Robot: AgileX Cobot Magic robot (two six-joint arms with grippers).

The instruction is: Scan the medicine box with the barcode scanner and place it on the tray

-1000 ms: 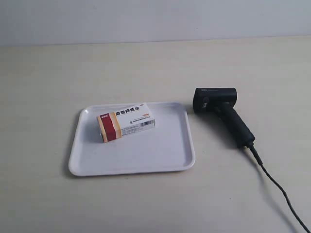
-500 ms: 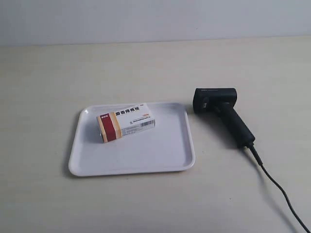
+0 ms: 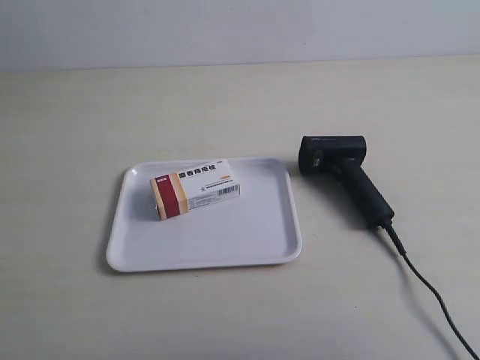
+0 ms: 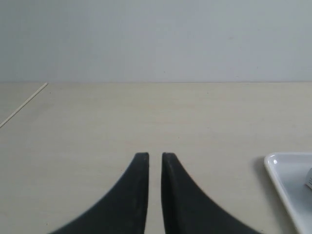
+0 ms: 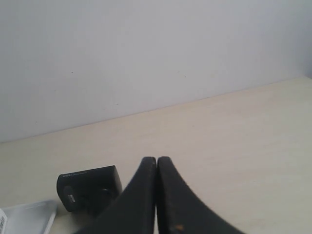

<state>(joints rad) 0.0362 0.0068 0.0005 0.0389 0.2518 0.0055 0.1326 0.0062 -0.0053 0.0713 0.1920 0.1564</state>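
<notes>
The medicine box [image 3: 193, 188], white with a red and orange end, lies flat on the white tray [image 3: 225, 240], in its far left part. The black barcode scanner [image 3: 345, 174] lies on the table just right of the tray, head toward the far side, untouched. Neither arm shows in the exterior view. My left gripper [image 4: 155, 156] hovers over bare table with only a thin slit between its fingers and nothing in it; a corner of the tray [image 4: 287, 185] is off to one side. My right gripper [image 5: 156, 159] is shut and empty, with the scanner head [image 5: 90, 187] beyond it.
The scanner's black cable [image 3: 435, 300] runs from the handle toward the near right corner of the table. A pale wall stands behind the table's far edge. Bare tabletop surrounds the tray.
</notes>
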